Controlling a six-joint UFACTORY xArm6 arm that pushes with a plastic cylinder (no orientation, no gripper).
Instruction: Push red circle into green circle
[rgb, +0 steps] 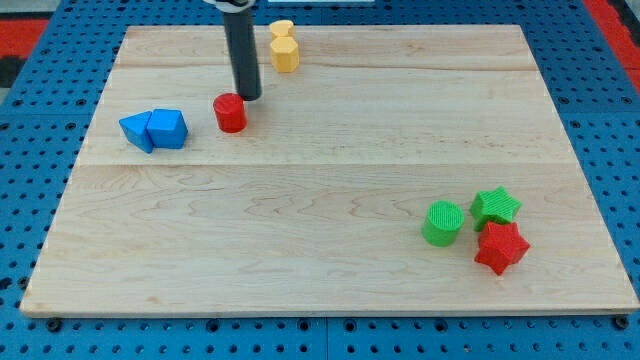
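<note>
Red circle sits toward the view's upper left of the wooden board, and the green circle waits well apart from it, down at the view's lower right. My tip stands just beside the red circle, at its upper-right edge as the camera shows it; I cannot tell whether it is touching.

That is the wrong side for the job, I judge. The push has to run toward the view's lower right, so I would bring my tip round to the red circle's upper-left flank and line it up with the green circle through the block's middle. An off-centre contact would likely let the round block roll off the line, so I would go slowly and correct as I go. Near the goal, the green star and red star crowd the green circle's right, so I would arrive from its left.

As to pose, the dark rod comes down nearly upright from the view's top. There are no fingers on this rig, so there is nothing to hold apart or together. The blue blocks and yellow blocks lie clear of the route.
</note>
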